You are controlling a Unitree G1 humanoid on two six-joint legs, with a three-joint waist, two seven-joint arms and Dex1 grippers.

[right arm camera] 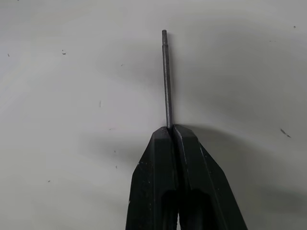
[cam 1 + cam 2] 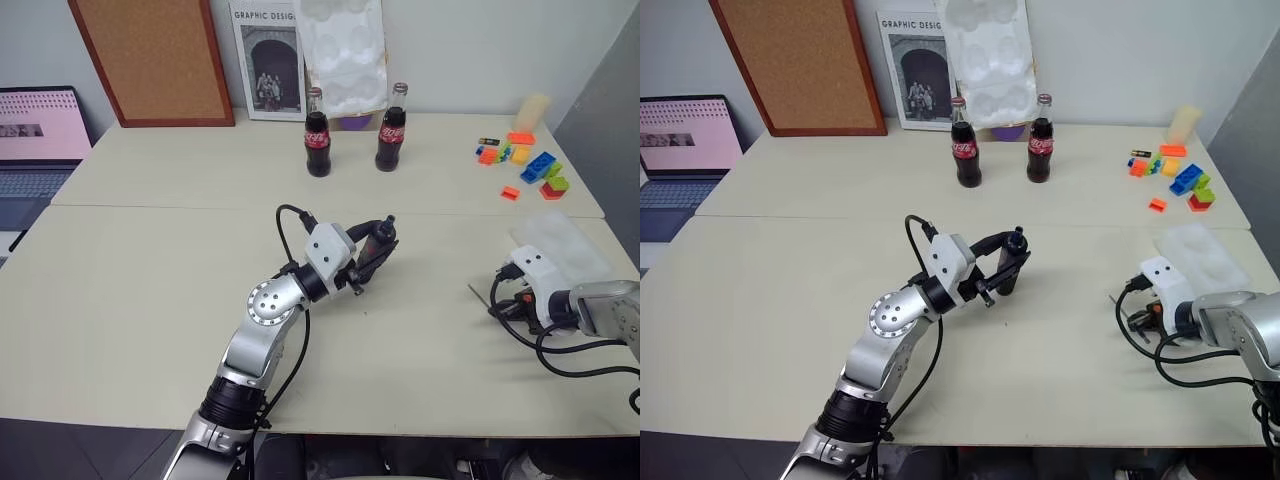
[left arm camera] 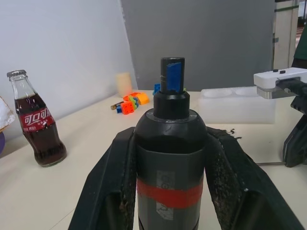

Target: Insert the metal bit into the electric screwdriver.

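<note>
My left gripper (image 2: 374,252) is shut on the electric screwdriver (image 3: 170,158), a dark cylinder with a red band and a small blue tip (image 3: 171,76). It holds the tool above the middle of the table, tip pointing up. The metal bit (image 1: 166,76), a thin straight grey rod, lies against the pale table top. My right gripper (image 1: 171,130) is shut on the bit's near end, pointing steeply down at the table on the right side (image 2: 500,297). The bit's free end (image 2: 472,290) pokes out to the left of that gripper.
Two cola bottles (image 2: 318,135) (image 2: 391,130) stand at the back centre. Coloured toy bricks (image 2: 530,165) lie back right. A white moulded tray (image 2: 565,245) sits just behind my right gripper. A laptop (image 2: 35,150) is far left, and a cork board (image 2: 155,60) leans on the wall.
</note>
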